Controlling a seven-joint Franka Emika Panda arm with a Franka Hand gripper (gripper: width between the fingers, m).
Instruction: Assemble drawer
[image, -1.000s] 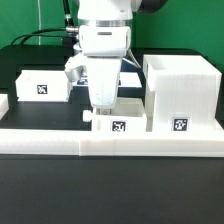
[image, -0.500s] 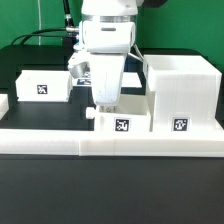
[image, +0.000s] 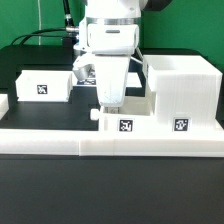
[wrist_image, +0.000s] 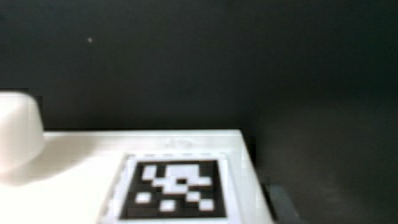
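Note:
A small white drawer box (image: 128, 116) with a marker tag on its front and a small knob (image: 95, 113) on its side sits on the black table. It stands just to the exterior view's left of the tall open white drawer case (image: 182, 88). My gripper (image: 110, 102) reaches down onto the small box's rear part and appears shut on it; its fingertips are hidden behind the box's front wall. In the wrist view, a white tagged face (wrist_image: 178, 185) fills the near part of the frame, with black table beyond it.
Another white tagged box (image: 44, 84) stands at the exterior view's left. A long white rail (image: 60, 138) runs along the front edge. A rounded white shape (wrist_image: 15, 135) shows at the wrist view's edge. Cables lie at the back.
My gripper and the small drawer box have moved together slightly toward the exterior view's right, a little closer to the tall drawer case.

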